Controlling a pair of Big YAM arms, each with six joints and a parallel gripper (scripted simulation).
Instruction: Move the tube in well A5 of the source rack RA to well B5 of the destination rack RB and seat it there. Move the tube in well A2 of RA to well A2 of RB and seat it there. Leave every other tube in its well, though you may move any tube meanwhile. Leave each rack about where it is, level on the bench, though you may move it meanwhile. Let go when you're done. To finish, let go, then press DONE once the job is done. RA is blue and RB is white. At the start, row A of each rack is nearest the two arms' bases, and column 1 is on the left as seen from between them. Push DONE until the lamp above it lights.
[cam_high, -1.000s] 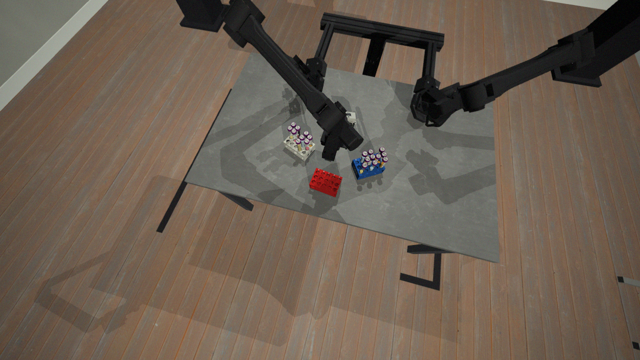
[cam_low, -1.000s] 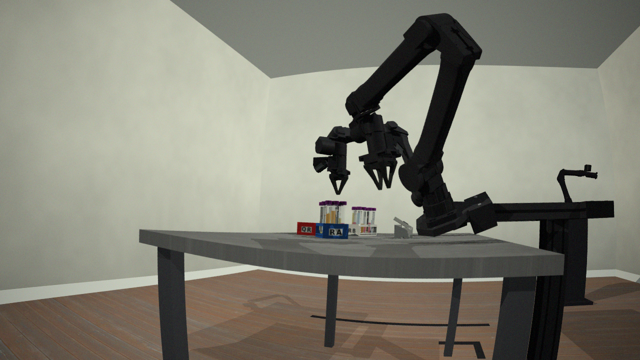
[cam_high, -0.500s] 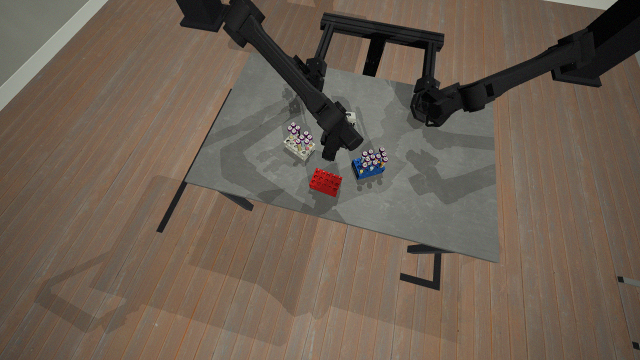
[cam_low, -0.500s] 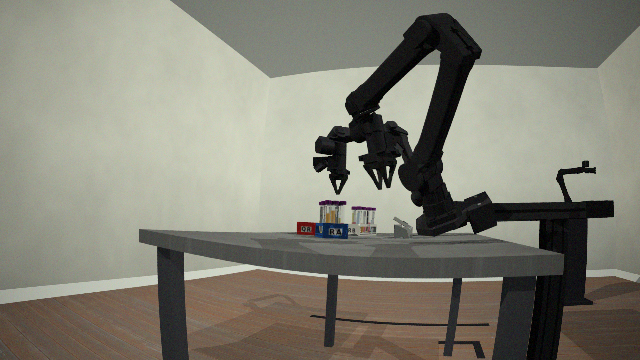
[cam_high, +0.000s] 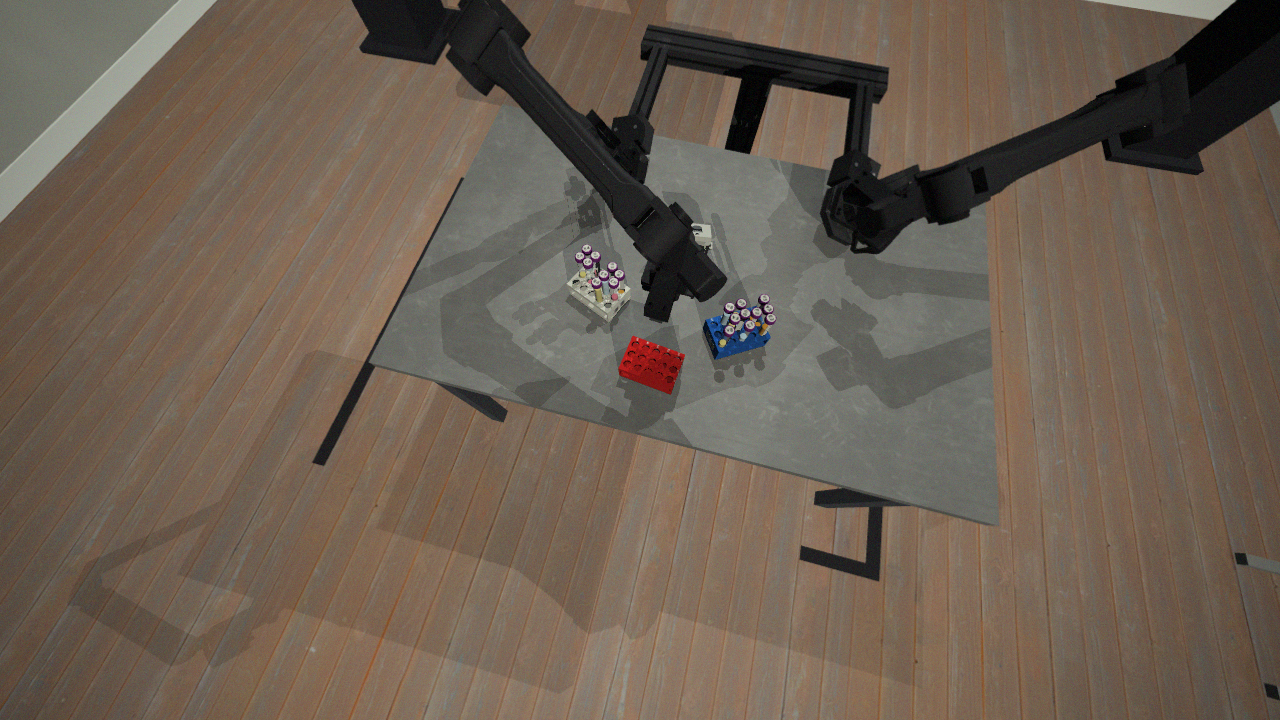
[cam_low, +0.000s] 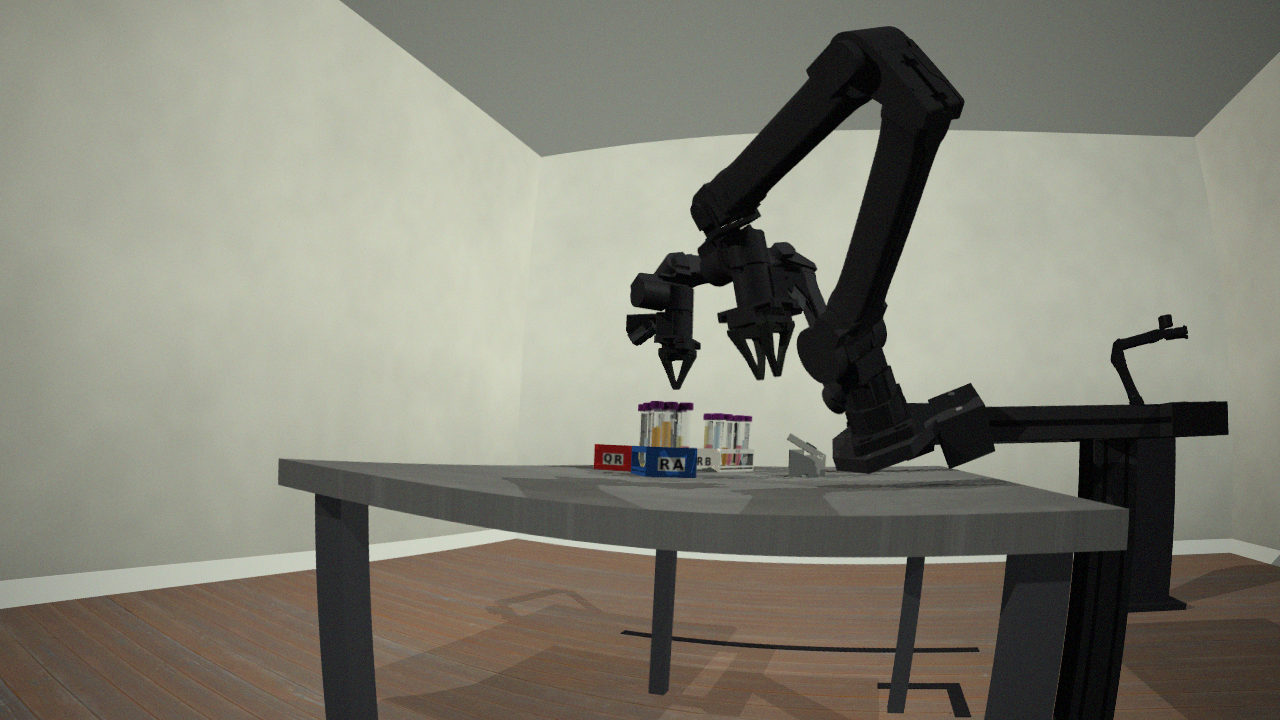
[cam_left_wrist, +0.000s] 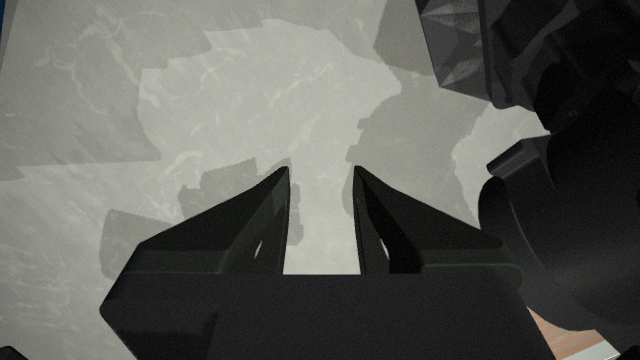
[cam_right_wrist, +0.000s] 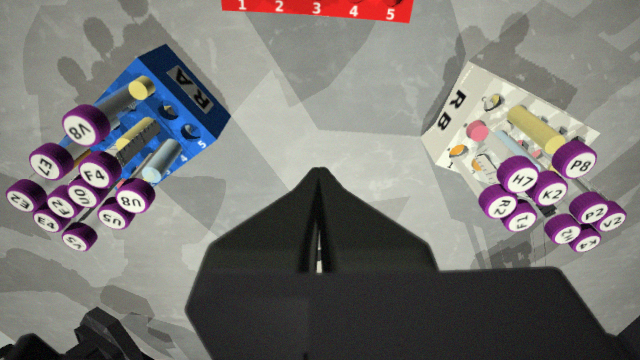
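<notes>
Right claw (cam_low: 677, 385) (cam_right_wrist: 320, 172) pressed together, left claw (cam_low: 769, 376) (cam_left_wrist: 321, 169) spread, RA (cam_high: 742, 345) (cam_low: 638, 465) (cam_right_wrist: 219, 122) holds ten tubes (cam_high: 750, 303) (cam_low: 664, 433) (cam_right_wrist: 86, 125) (RB (cam_high: 594, 306) (cam_low: 733, 466) (cam_right_wrist: 472, 74) nine).

racks (cam_high: 742, 348) (cam_low: 640, 462) (cam_right_wrist: 150, 59): 3 | capped tubes (cam_high: 764, 299) (cam_low: 687, 406) (cam_right_wrist: 86, 125): 19 | arms (cam_high: 572, 134) (cam_low: 904, 179) (cam_left_wrist: 320, 320) (cam_right_wrist: 320, 320): 2 | button box (cam_high: 703, 232) (cam_low: 806, 462): 1 | table (cam_high: 850, 429) (cam_low: 698, 528) (cam_left_wrist: 250, 100) (cam_right_wrist: 350, 100): 1

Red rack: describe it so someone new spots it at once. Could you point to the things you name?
On the gray table (cam_high: 850, 429) (cam_low: 760, 528) (cam_left_wrist: 320, 125) (cam_right_wrist: 320, 115), find the blue rack (cam_high: 747, 347) (cam_low: 664, 472) (cam_right_wrist: 217, 117) and white rack (cam_high: 608, 313) (cam_low: 733, 461) (cam_right_wrist: 434, 131), both full of purple-capped tubes. In the top view, the red rack (cam_high: 651, 365) (cam_low: 612, 457) (cam_right_wrist: 335, 10) sits below and between them, marked QR on one side. Unlike its neighbours, it holds no tubes.
</notes>
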